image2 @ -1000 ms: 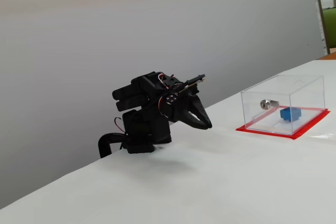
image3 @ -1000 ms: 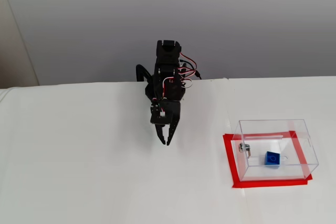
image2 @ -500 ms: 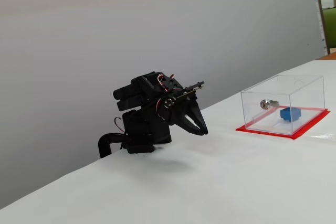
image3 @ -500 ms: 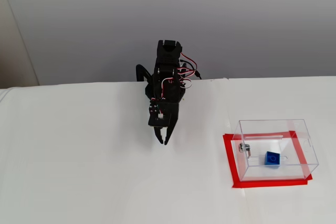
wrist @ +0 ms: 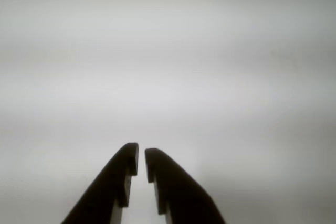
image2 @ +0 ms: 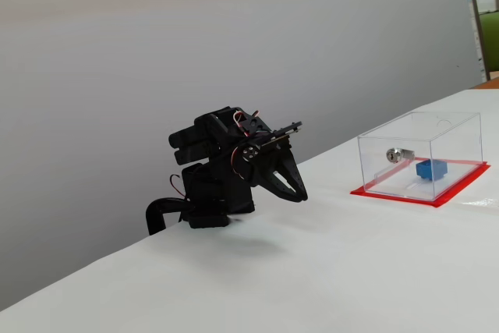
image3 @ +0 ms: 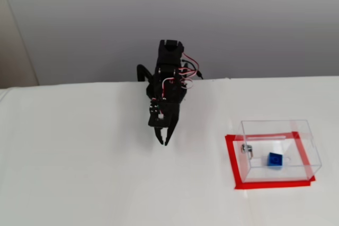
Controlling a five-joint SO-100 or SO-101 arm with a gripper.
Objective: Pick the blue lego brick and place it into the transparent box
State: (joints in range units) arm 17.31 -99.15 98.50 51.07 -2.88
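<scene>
The blue lego brick (image3: 274,160) is seen inside the transparent box (image3: 304,149), lower right of a fixed view, resting on the box floor approx. mid-box. In a fixed view (image2: 431,168) the brick shows at right-centre, behind the clear front wall, as a small bright blue block w/ at least one round stud visible on top from above. A small silver metal fitting (image2: 398,154) is set just left of the brick, inside the box or on its wall; which cannot be told.

The box is a clear rectangular enclosure seated on a red flat base (image3: 231,161), the red border showing on all sides. Its walls are upright; the rim is faint but traceable.

Bare white table (image3: 79,173) is spread around the box: wide open surface to the left and toward the bottom of the frame, less at the right edge, where the box sits near the frame border. The table's back edge meets a grey wall (image3: 79,25) across the upper half.

The gripper (image3: 162,141) is held well apart from the box, centre-left of frame, tips pointed down above the table. In the wrist view the gripper (wrist: 141,161) fingers are almost together, only a thin slit between them, nothing clamped. The black arm (image2: 210,169) is folded low at the table's back edge.
</scene>
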